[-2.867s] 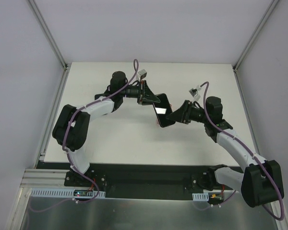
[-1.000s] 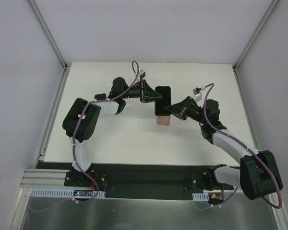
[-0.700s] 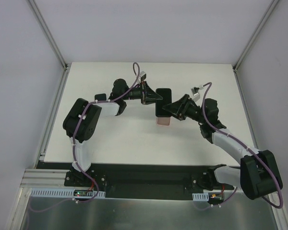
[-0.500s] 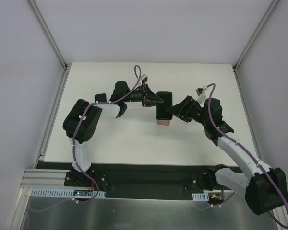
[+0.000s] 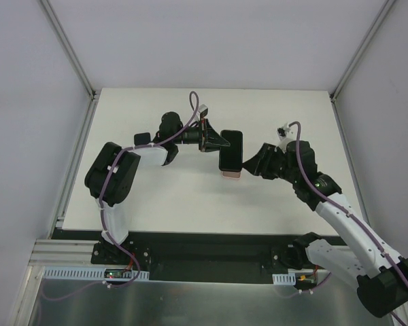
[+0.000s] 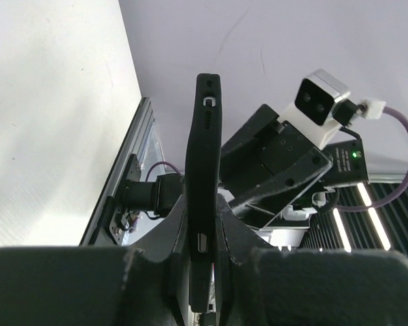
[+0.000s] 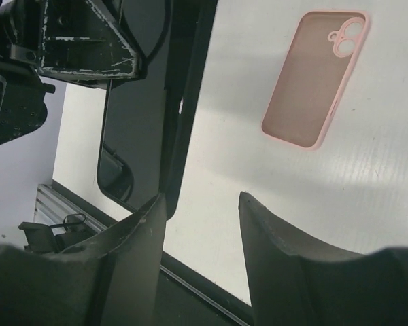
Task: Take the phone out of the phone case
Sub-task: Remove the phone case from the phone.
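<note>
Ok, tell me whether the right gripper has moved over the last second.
Yes, slightly. The right gripper has backed off the phone toward the right edge of the table, and its jaws are open.

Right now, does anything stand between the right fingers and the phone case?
Nothing visible does. The empty phone case lies on bare table ahead of the open right fingers. The phone, clamped in the left fingers, hangs off to the side.

No readable text, brand or number on phone (image 5: 230, 150), phone case (image 7: 315, 78), or elsewhere in view
</note>
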Robot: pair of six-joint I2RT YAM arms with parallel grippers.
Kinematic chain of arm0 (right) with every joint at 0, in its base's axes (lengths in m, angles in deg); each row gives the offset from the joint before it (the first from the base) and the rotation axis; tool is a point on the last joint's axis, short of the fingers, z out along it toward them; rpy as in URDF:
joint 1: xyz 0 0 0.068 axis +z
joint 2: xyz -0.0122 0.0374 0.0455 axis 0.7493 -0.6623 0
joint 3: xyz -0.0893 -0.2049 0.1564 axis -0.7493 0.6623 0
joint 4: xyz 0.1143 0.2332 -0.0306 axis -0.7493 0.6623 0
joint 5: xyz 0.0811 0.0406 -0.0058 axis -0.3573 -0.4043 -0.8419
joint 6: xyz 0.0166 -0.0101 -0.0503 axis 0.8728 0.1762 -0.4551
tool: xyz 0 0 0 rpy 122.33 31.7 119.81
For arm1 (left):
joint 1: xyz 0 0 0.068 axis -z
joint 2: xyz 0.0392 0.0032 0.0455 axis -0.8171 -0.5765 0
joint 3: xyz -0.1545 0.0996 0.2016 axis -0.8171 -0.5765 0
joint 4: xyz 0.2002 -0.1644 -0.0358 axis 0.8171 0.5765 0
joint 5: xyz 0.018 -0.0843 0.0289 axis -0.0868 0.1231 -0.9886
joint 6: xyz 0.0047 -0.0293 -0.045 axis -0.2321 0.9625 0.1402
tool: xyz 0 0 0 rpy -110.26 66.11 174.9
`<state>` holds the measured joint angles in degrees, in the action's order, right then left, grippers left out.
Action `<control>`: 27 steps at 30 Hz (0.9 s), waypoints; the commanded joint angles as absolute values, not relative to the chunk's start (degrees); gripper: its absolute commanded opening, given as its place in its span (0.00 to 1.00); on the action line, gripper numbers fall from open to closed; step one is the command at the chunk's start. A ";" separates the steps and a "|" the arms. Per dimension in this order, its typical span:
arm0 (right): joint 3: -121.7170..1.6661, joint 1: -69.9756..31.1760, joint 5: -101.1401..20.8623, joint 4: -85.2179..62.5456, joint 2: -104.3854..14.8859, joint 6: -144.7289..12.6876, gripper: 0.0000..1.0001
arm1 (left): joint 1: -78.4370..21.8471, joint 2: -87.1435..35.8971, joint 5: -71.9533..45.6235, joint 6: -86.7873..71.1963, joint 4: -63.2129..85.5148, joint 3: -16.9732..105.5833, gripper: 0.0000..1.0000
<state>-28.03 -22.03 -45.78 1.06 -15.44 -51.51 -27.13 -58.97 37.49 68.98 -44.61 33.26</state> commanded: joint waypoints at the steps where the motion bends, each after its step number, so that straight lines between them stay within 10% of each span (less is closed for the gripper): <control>1: -31.50 -19.17 -42.17 5.74 -16.49 -54.82 0.50 | -27.28 -53.84 36.76 68.08 -46.86 34.36 0.00; 27: -34.57 -16.45 -29.34 14.43 -24.05 -55.26 0.23 | -27.55 -49.97 36.14 67.63 -46.33 34.01 0.00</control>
<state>-33.69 -17.02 -35.66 6.99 -21.29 -53.77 -27.16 -57.22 34.84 63.56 -39.45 33.02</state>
